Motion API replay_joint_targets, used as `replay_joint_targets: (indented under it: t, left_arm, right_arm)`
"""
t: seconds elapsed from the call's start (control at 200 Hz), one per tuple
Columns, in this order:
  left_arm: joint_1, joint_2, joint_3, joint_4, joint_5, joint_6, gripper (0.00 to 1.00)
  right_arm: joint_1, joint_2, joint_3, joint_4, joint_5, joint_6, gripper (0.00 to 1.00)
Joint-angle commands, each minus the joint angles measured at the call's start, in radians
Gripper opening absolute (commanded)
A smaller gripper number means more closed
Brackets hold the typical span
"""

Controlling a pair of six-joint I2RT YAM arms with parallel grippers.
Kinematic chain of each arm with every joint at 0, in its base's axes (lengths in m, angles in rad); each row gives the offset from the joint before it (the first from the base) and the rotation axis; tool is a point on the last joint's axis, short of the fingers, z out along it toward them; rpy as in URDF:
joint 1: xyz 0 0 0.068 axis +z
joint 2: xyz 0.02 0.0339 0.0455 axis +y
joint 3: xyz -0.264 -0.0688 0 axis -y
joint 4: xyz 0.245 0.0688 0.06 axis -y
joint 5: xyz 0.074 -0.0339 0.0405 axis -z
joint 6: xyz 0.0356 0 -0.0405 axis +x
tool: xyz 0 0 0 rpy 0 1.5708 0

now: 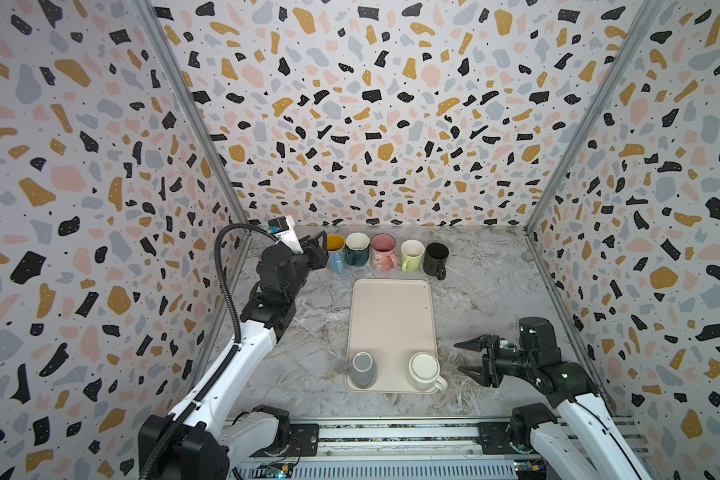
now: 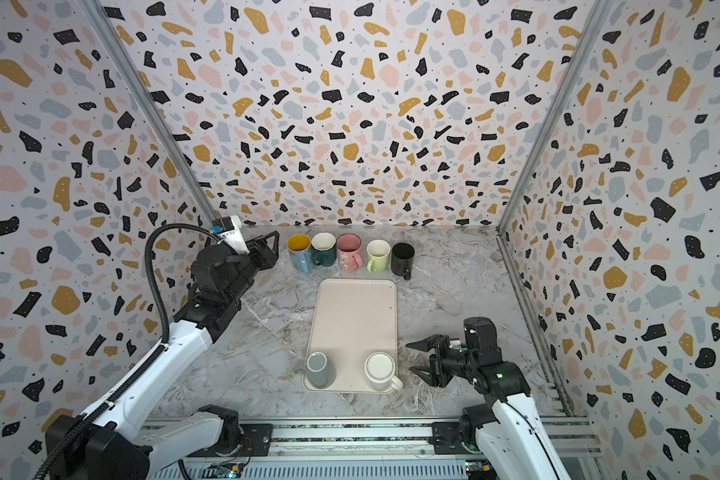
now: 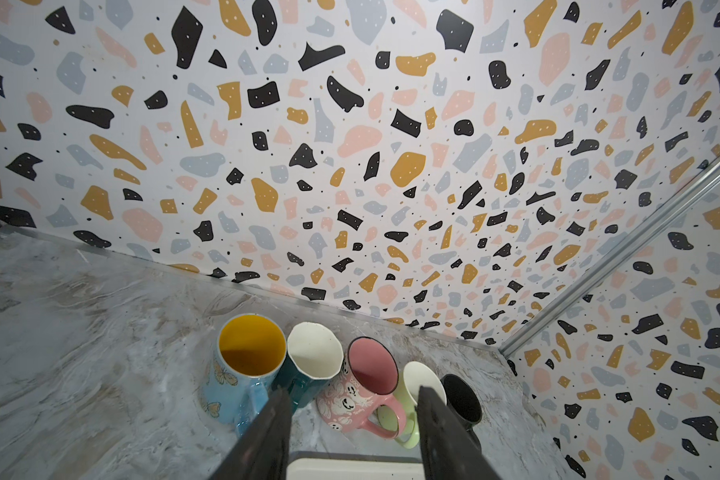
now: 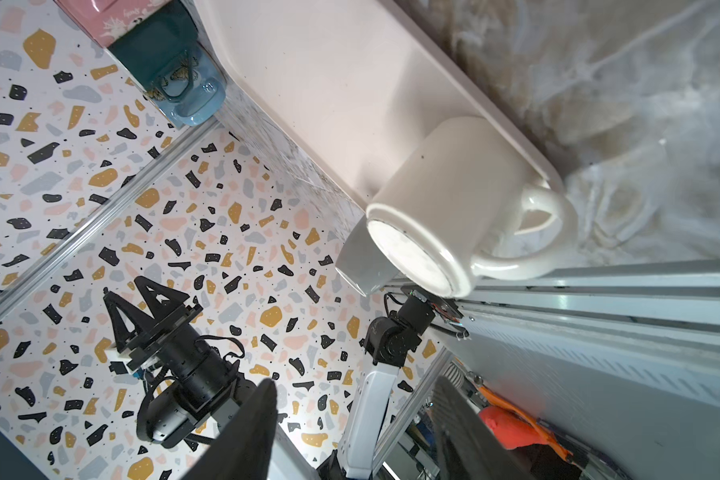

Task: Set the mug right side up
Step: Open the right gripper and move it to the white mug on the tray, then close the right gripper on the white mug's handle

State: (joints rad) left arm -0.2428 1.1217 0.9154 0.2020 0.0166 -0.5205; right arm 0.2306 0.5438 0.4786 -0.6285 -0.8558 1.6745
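no legible text, script on pink mug [image 3: 352, 399] unreadable

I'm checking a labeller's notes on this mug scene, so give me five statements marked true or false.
1. The white mug stands upside down on the tray. True.
2. The tray holds three mugs. False: two, the white one and a grey mug.
3. A row of five mugs stands upright behind the tray. True.
4. The right claw grips the white mug. False: it is open, beside the tray, touching nothing.
5. The left claw holds nothing. True.
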Motion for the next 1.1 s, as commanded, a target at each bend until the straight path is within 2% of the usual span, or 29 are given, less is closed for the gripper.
replay_joint_targets:
  t: [0.0, 0.255, 0.441, 0.601, 0.696, 1.096]
  left_arm:
    - [0.005, -0.016, -0.009, 0.042, -0.006, -0.024, 0.50]
    - [0.005, -0.011, -0.003, 0.035, -0.014, -0.023, 0.51]
    - [0.005, -0.008, 0.000, 0.024, -0.023, -0.015, 0.51]
    - [0.005, 0.001, 0.001, 0.024, -0.030, -0.012, 0.51]
    - [0.006, 0.007, 0.003, 0.019, -0.033, -0.009, 0.51]
    - [0.005, 0.024, 0.014, 0.000, -0.053, 0.013, 0.52]
  right_arm:
    - [0.050, -0.040, -0.035, -0.024, 0.030, 0.150, 0.61]
    - [0.196, 0.021, -0.087, 0.061, 0.077, 0.219, 0.63]
    - [0.205, 0.011, -0.097, 0.029, 0.155, 0.263, 0.62]
    - [0.226, 0.007, -0.139, 0.101, 0.187, 0.336, 0.59]
    - [0.239, 0.039, -0.153, 0.138, 0.192, 0.347, 0.54]
    - [0.286, 0.118, -0.196, 0.272, 0.205, 0.414, 0.53]
